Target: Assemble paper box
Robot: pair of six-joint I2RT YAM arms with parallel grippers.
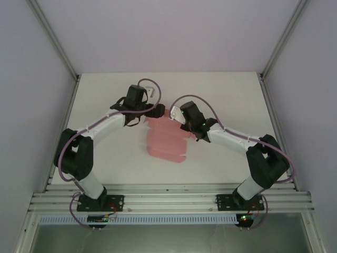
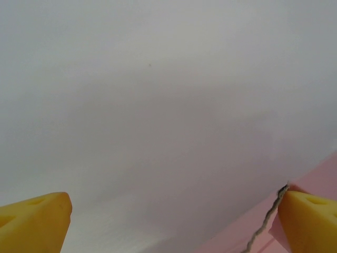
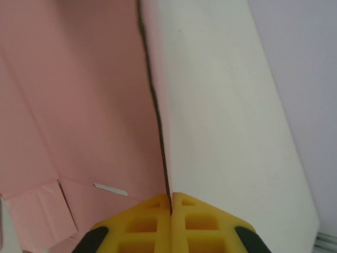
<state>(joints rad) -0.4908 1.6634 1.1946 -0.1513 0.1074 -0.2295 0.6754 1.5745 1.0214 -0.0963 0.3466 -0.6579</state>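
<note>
The box (image 1: 166, 141), a flat pink die-cut sheet with flaps, lies at the middle of the table (image 1: 105, 105), long axis near to far. At its far end, the right gripper (image 3: 171, 199), fingers pressed together, sits at its right edge, card to their left. The left gripper (image 2: 176, 196), fingers spread wide, hovers beside the far-left corner, card at one fingertip.

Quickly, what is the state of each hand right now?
Left hand: open, holding nothing.
Right hand: closed, apparently pinching the edge of the box.
</note>
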